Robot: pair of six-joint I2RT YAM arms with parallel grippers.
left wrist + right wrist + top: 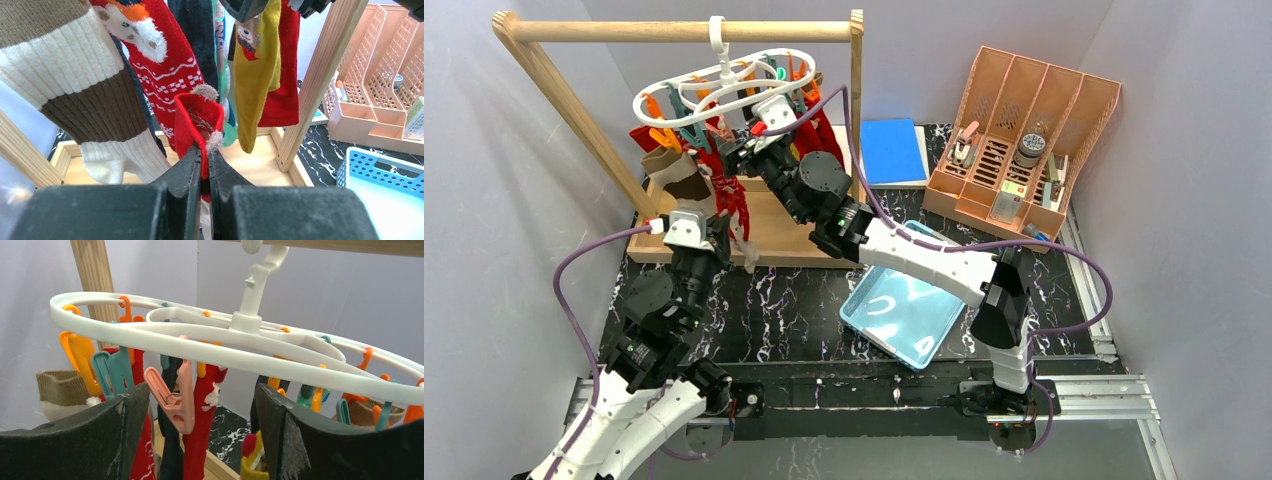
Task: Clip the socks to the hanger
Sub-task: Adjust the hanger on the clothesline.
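The white ring hanger (724,85) (200,347) hangs by its hook from the wooden rail, with orange and teal clips along it. Several socks hang from it: a brown-and-cream striped one (75,85), a red snowflake one (165,65) and a mustard one (257,75). My left gripper (205,162) (722,205) is shut on the cuff of a loose red sock (200,115) held up below the hanger. My right gripper (200,390) (746,135) stands open just under the ring. A pink clip (175,400) dangles between its fingers, touching neither.
The light wooden rail frame (674,30) and its base board surround the hanger. A light blue tray (904,310) lies under the right arm. A peach slotted organizer (1024,140) and a blue book (892,150) stand at the back right.
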